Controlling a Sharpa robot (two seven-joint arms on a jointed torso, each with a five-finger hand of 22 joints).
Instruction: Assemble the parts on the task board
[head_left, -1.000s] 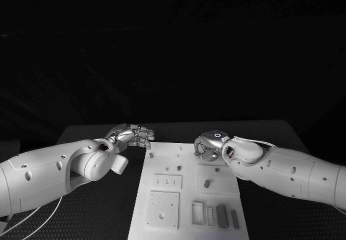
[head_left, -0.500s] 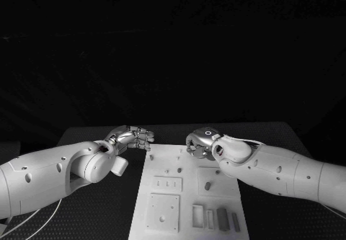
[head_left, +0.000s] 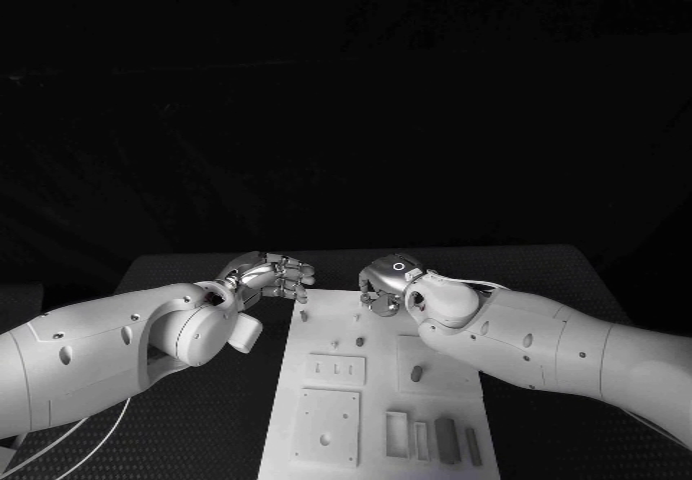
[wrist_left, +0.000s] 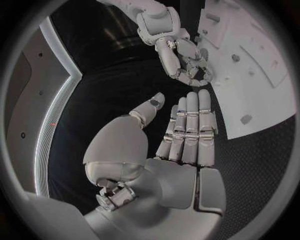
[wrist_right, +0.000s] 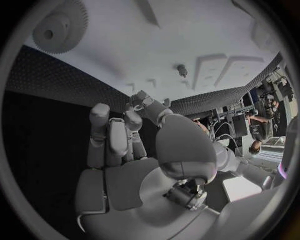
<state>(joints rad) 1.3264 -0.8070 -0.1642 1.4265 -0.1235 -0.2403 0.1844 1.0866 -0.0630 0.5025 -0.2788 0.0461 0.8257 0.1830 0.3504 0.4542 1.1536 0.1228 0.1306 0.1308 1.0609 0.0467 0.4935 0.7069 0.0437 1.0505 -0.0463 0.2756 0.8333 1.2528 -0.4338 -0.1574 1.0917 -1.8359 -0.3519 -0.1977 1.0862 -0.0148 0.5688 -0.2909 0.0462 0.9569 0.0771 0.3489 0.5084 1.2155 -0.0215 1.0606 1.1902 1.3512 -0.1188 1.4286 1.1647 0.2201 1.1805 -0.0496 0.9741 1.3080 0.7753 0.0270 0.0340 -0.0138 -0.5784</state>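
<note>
Task board (head_left: 378, 400) — near end cut off by the picture's edge; right arm (head_left: 534, 350) covers its corner.

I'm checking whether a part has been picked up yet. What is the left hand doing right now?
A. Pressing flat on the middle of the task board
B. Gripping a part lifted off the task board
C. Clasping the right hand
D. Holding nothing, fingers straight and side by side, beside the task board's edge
D: the left wrist view shows the left hand with fingers extended together and nothing in them, beside the edge of the task board, apart from the right hand.
</note>
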